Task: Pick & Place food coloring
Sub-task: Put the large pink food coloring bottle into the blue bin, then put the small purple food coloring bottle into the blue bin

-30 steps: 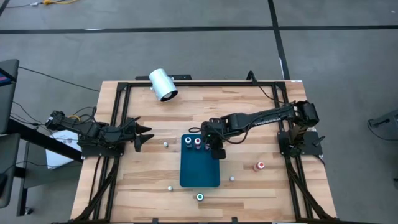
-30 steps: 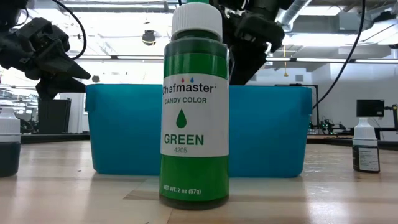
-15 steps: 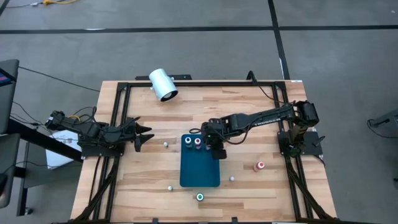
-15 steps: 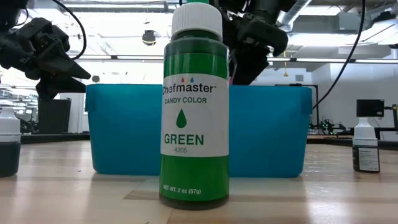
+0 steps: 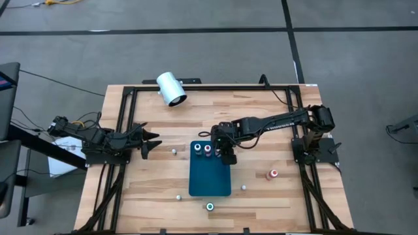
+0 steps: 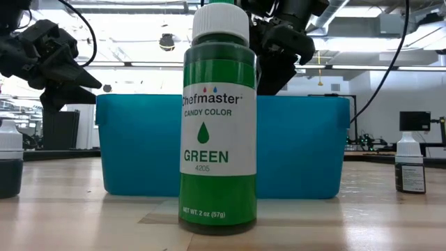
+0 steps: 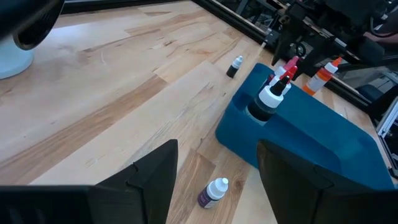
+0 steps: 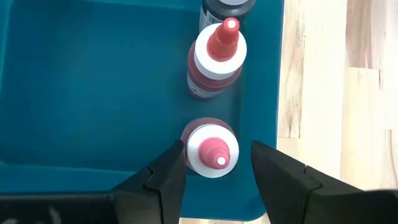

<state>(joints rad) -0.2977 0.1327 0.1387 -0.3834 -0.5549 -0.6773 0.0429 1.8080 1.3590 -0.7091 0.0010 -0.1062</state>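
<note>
Bottle (image 8: 212, 151) stood upright in the bin (image 8: 93, 93), at its 12 o'clock end. We saw the right gripper (image 8: 214, 163) directly above, fingers parted, clear of its cap, gripping nothing; left gripper (image 5: 151, 142) waited open at 9 o'clock.

Eight food coloring bottles (image 5: 273, 174) — three in the blue bin (image 5: 209, 181) beneath the right gripper (image 5: 226, 156), five on the table (image 5: 281, 111) around it — one bin, one white cylinder (image 5: 171, 89)

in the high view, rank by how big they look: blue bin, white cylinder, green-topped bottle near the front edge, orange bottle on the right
1. blue bin
2. white cylinder
3. orange bottle
4. green-topped bottle
</note>
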